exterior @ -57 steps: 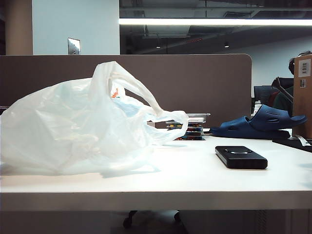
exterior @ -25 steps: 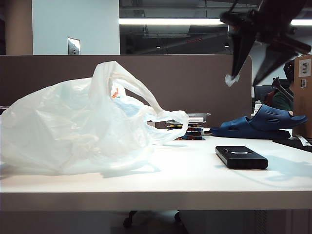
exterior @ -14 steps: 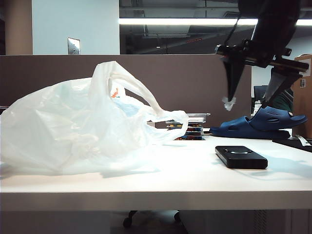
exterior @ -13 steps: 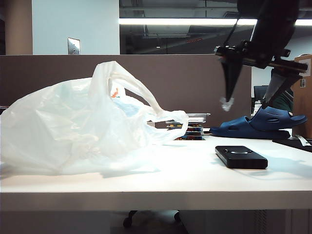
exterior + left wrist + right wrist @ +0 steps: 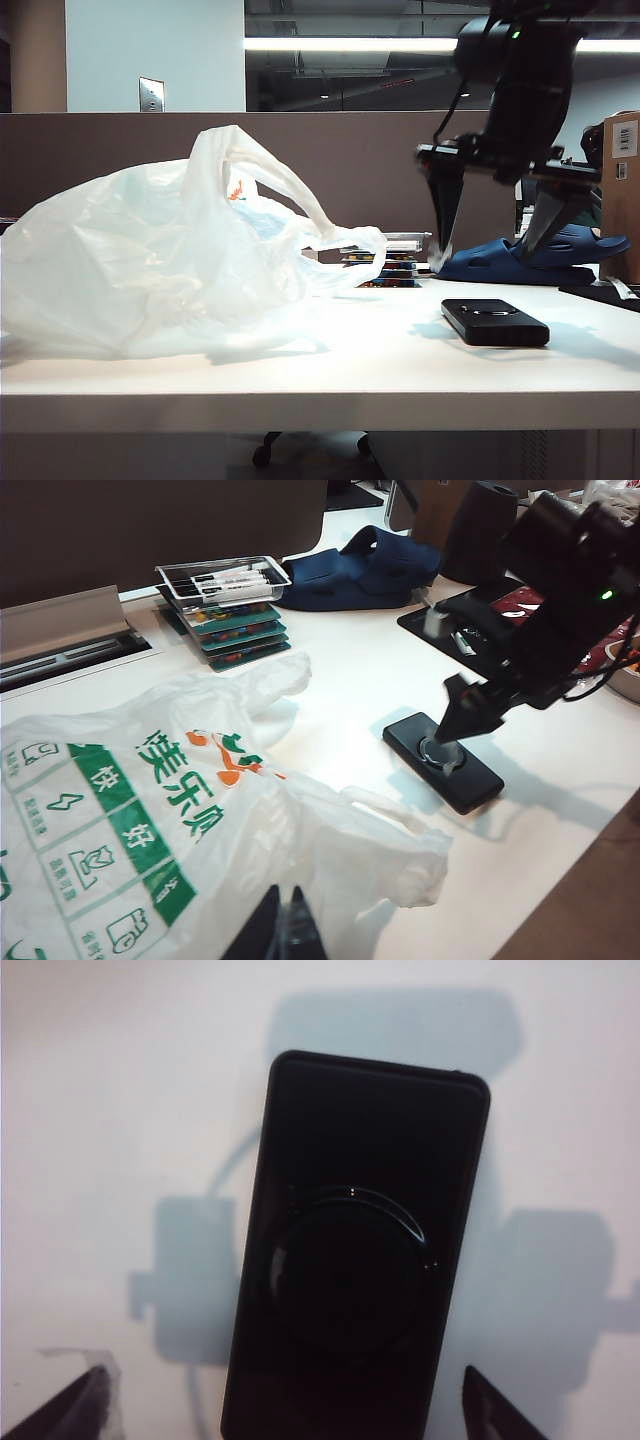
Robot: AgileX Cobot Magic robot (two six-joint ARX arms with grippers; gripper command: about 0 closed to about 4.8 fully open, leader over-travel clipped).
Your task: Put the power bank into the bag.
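The power bank (image 5: 494,322) is a flat black slab lying on the white table (image 5: 380,370), right of centre. My right gripper (image 5: 483,255) hangs open just above it, one finger on each side and neither touching it. In the right wrist view the power bank (image 5: 360,1240) fills the middle, with the right gripper (image 5: 290,1410) spread wider than the slab. The bag (image 5: 170,260) lies crumpled on the left, one loop handle standing up. In the left wrist view my left gripper (image 5: 283,930) is shut above the bag (image 5: 150,810), well away from the power bank (image 5: 470,780).
A blue clog (image 5: 530,255) lies behind the power bank. A stack of trays with pens (image 5: 395,262) stands by the brown partition (image 5: 400,170). At the far right edge are a cardboard box (image 5: 622,190) and a black mat (image 5: 600,293).
My right gripper has come down from the top right and shifted left over the power bank, and its jaws have spread wider. The bag, the power bank and the left gripper have not moved.
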